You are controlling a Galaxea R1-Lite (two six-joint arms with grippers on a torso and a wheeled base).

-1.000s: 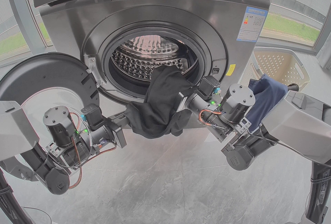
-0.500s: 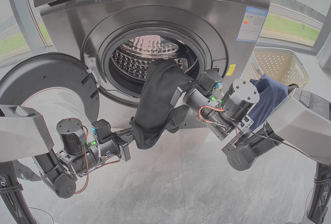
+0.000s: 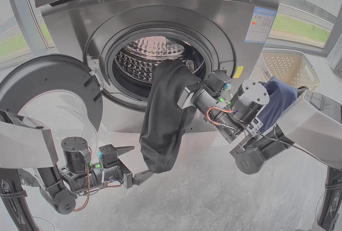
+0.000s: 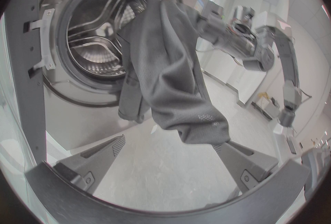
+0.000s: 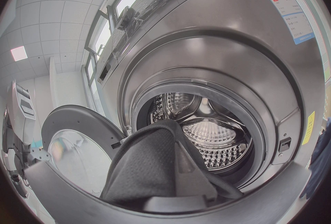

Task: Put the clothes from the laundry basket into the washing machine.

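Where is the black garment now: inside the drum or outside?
Mostly outside: the black garment hangs down before the drum opening, held by the right gripper.

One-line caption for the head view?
Right gripper holds a black garment at the open washing machine; left gripper open at the garment's bottom.

One washer (image 3: 71,29), one basket (image 3: 289,67), one black garment (image 3: 164,117), one blue garment (image 3: 279,100).
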